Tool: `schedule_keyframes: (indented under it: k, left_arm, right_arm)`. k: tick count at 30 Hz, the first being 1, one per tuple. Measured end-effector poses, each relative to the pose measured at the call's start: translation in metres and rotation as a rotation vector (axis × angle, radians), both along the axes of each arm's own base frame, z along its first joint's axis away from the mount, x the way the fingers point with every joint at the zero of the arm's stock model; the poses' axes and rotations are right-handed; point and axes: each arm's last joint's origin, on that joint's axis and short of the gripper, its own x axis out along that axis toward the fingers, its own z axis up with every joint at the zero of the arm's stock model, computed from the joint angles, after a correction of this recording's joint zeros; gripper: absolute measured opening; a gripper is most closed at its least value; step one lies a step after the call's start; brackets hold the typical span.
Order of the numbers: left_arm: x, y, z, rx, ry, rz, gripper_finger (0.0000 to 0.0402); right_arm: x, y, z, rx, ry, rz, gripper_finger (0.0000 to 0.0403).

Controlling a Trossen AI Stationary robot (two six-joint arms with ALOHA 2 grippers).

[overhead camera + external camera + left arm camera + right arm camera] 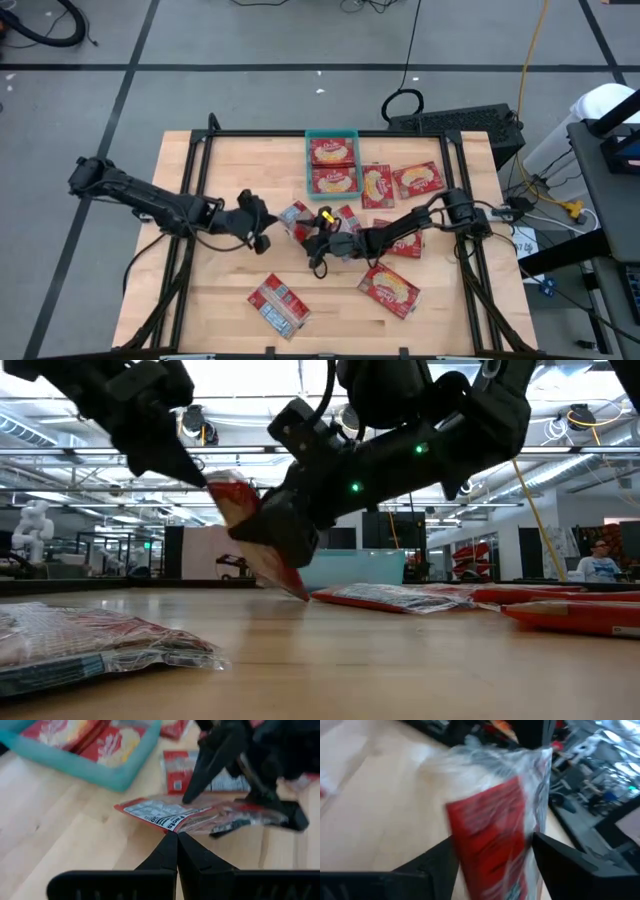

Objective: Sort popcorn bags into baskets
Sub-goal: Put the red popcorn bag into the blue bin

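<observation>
A red popcorn bag [294,214] hangs tilted at the table's middle, and my left gripper [177,836] is shut on its edge. My right gripper [492,855] stands open, with one finger on either flat side of the same bag [495,820]. In the low view the bag [245,510] slants down from my left gripper [205,478] past my right gripper [268,535], and its lower corner [297,592] is at the table top. The teal basket [308,160] at the far middle holds two bags. Several more bags lie flat on the table. My left gripper pinches the bag's sealed edge [169,825] between the tips of its two fingers. It comes from the table's left, slanting down. The bag hangs tilted below that hold. My right gripper has the bag between its spread fingers [555,855]; I cannot tell whether they touch it.
Loose bags lie right of the basket [375,185] [418,180], by the right arm [400,245], and near the front edge [390,290] [278,305]. The table's left part is bare wood [200,270]. A person sits far behind the table [598,560].
</observation>
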Motion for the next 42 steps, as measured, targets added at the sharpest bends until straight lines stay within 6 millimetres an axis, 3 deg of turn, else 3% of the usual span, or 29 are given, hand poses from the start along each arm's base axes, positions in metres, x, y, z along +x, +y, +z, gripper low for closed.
schedule_keyframes:
  k: [6, 14, 22, 26, 31, 37, 42]
  left_arm:
    - [0.007, 0.011, 0.005, 0.034, -0.04, -0.058, 0.0002]
    - [0.011, 0.02, 0.014, 0.204, -0.071, -0.148, 0.0023]
    - [0.0, 0.031, 0.034, 0.286, -0.147, -0.15, 0.0071]
    - [-0.004, 0.036, 0.052, 0.338, -0.271, -0.132, 0.0117]
    - [0.005, 0.044, 0.067, 0.405, -0.431, -0.091, 0.0195]
    - [0.034, 0.058, 0.057, 0.313, -0.437, -0.123, 0.0281]
    - [0.058, 0.066, 0.035, 0.265, -0.315, -0.216, 0.0299]
  right_arm:
    - [-0.003, -0.006, 0.013, -0.076, 0.001, -0.165, 0.0144]
    - [-0.008, -0.036, 0.044, 0.026, 0.045, -0.114, 0.0012]
    - [-0.029, -0.068, 0.079, 0.154, 0.171, -0.037, 0.0029]
    - [-0.046, -0.084, 0.102, 0.25, 0.209, 0.01, 0.0017]
    - [-0.065, -0.103, 0.135, 0.394, 0.144, 0.089, 0.0013]
    - [-0.07, -0.11, 0.132, 0.49, 0.193, 0.13, 0.0024]
    - [-0.068, -0.108, 0.123, 0.486, 0.243, 0.129, 0.0023]
